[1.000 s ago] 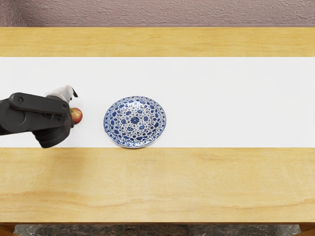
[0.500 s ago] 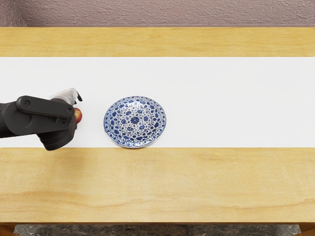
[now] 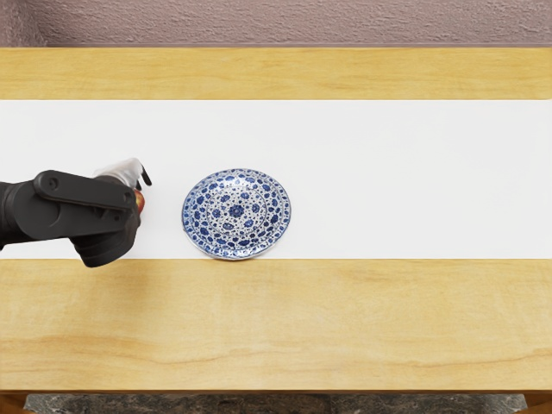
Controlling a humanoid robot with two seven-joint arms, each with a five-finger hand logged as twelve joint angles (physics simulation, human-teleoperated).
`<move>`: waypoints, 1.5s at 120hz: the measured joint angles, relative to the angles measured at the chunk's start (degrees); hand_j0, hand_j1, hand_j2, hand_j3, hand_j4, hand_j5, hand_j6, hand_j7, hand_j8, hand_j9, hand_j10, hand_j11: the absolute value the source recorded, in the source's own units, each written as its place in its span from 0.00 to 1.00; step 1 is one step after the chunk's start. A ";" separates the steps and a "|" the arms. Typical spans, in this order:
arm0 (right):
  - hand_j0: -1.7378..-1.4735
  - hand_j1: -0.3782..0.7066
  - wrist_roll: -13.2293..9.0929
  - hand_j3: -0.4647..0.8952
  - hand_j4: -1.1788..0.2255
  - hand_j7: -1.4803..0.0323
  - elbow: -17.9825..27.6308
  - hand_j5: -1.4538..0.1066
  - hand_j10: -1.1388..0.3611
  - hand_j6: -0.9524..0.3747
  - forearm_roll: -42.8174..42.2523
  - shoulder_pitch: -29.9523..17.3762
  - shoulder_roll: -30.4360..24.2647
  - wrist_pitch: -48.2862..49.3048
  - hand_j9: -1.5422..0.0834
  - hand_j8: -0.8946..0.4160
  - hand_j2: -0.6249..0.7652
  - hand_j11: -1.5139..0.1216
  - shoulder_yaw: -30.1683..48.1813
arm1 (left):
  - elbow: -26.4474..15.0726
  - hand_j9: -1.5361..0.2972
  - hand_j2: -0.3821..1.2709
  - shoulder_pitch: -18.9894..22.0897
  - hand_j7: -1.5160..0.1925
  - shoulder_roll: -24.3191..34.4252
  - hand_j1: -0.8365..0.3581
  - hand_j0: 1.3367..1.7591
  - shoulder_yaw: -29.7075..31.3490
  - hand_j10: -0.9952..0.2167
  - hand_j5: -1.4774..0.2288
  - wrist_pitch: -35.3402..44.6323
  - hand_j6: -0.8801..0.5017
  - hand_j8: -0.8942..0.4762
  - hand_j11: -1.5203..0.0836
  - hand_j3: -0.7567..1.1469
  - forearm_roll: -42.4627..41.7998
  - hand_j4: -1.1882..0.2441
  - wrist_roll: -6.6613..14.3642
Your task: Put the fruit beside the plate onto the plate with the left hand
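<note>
At the left of the surface (image 3: 345, 319), on the white runner (image 3: 388, 172), the left hand (image 3: 108, 231) covers nearly all of the fruit (image 3: 139, 201); only a red sliver shows at the hand's right edge. Over the last second the hand has slid right across the fruit, which has hardly moved and lies on the runner, left of the plate (image 3: 191, 216), near it but apart. I cannot tell whether the hand has closed on it. In my judgement the grasp is under way, with the lift and the short carry right still to come.
</note>
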 joint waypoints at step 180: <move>0.30 0.07 0.00 0.34 0.81 0.95 0.00 0.90 0.74 0.69 0.00 0.00 0.00 0.00 0.92 0.65 0.44 0.90 0.00 | -6.04 0.20 0.46 -19.10 0.20 0.04 0.50 0.74 -0.28 0.33 0.17 -14.98 0.27 0.35 0.22 0.40 -11.03 0.24 -0.13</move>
